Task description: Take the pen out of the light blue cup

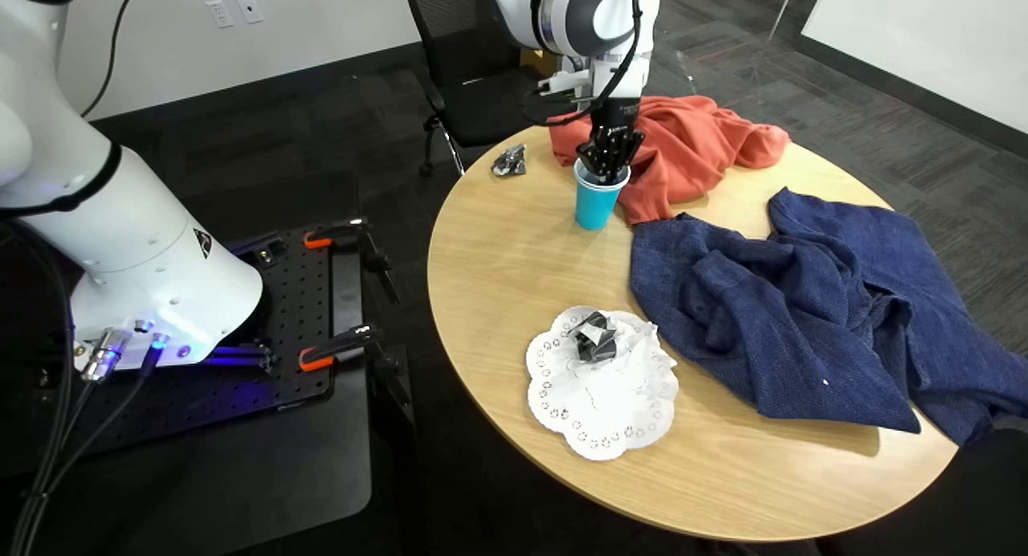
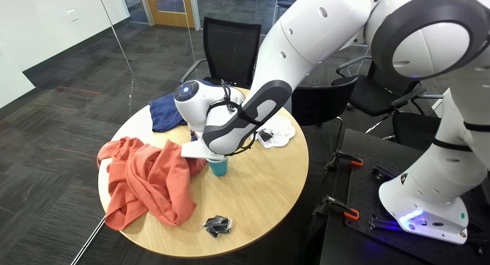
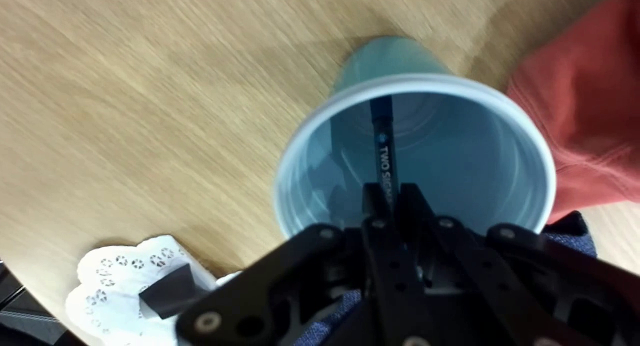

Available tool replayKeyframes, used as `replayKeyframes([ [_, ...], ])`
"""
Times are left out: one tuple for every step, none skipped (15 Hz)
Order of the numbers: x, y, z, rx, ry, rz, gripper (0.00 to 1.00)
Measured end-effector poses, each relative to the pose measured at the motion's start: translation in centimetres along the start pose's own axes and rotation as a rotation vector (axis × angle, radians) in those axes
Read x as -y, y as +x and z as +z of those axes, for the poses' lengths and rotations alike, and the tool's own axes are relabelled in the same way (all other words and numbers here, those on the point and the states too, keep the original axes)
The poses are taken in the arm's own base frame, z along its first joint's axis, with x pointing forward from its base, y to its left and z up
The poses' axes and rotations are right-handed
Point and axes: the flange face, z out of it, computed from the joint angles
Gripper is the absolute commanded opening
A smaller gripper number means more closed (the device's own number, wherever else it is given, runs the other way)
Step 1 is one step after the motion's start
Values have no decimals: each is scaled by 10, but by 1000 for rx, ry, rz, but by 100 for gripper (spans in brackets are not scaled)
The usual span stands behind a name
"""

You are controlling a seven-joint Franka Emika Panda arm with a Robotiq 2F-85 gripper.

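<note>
The light blue cup [image 1: 596,209] stands upright on the round table, next to the red cloth. It also shows in an exterior view [image 2: 218,168], partly behind the wrist. In the wrist view I look down into the cup [image 3: 470,156]. The dark pen [image 3: 384,146] with white lettering leans inside it, its lower end at the cup's bottom. My gripper [image 3: 391,196] has its fingertips inside the cup mouth, shut on the pen's upper part. In an exterior view the gripper [image 1: 608,170] points down into the cup. The pen is hidden in both exterior views.
The red cloth [image 1: 691,150] lies right beside the cup. A large dark blue cloth [image 1: 787,307] covers the table's far side from the base. A white doily [image 1: 602,403] bears a dark-and-silver clump [image 1: 596,337]. Another such clump [image 1: 510,161] lies near the table edge.
</note>
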Motion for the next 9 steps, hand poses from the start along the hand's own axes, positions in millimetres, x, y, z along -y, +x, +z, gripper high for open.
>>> replayKeyframes([
  [1, -1, -1, -3, 1, -2, 3],
  [1, -2, -2, -7, 3, -6, 3],
  [2, -4, -3, -10, 6, -10, 3],
  [3, -6, -5, -15, 9, -17, 3],
  [3, -8, -8, -20, 14, -25, 3],
  [4, -11, -12, -27, 20, -33, 3],
  [5, -13, -17, -35, 28, -40, 3],
  [6, -14, -24, -44, 37, -45, 3],
  [5, -16, -33, -56, 48, -42, 3],
])
